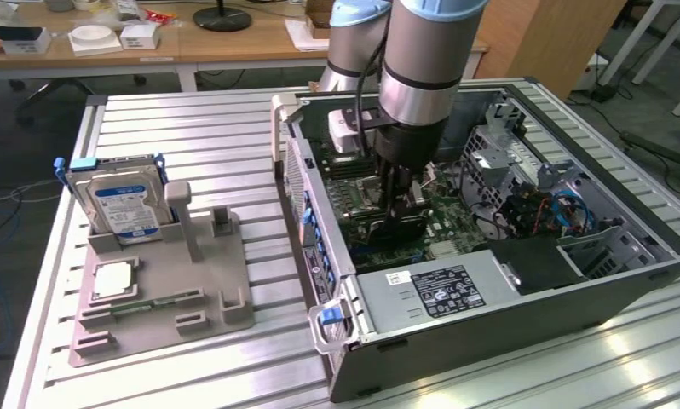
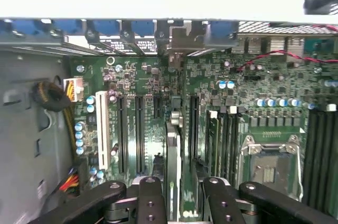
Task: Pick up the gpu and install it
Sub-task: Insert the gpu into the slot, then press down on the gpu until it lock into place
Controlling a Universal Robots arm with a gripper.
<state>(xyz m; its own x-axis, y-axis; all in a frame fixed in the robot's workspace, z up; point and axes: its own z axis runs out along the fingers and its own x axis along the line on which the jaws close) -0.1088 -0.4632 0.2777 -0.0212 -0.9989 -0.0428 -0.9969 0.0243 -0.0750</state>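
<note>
Install step now: gripper [image 2: 177, 195], part open around the gpu [image 2: 173, 155] edge-on mid-frame, with the card standing in the motherboard [image 2: 158, 84] slot.

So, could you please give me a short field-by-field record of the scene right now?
gripper: inside the computer case, part open around the gpu
gpu: edge-on in its motherboard slot
CPU socket: no cooler on it
grey tray: on the exterior view's left of the case, holding hard drive and CPU chip
</note>
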